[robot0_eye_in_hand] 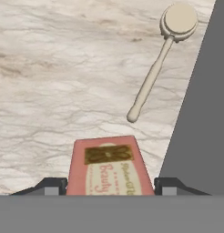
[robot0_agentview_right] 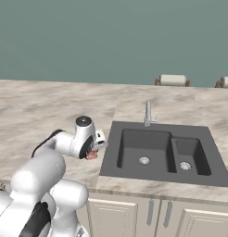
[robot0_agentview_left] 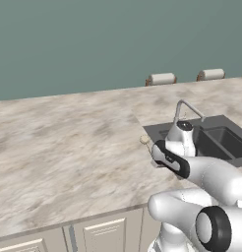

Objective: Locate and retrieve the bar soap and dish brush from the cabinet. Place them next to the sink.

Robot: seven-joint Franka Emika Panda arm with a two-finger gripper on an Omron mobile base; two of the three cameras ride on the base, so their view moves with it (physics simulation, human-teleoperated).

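Bar soap [robot0_eye_in_hand: 109, 167] beside sink [robot0_agentview_right: 162, 150].
Gripper [robot0_eye_in_hand: 109, 185] apparently pinches the soap; dish brush [robot0_eye_in_hand: 160, 59] lies at one o'clock.

The beige marbled tabletop [robot0_eye_in_hand: 63, 68] carries the dish brush [robot0_eye_in_hand: 161, 59], lying flat just beside the edge of the recessed sink [robot0_agentview_right: 162, 150]. The bar soap [robot0_eye_in_hand: 108, 166] sits near the brush's handle end, also beside the sink.

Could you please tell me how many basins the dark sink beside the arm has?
2. The sink holds a larger basin on the side nearer the gripper and bar soap, and a smaller basin on the far side. Each has a round drain.
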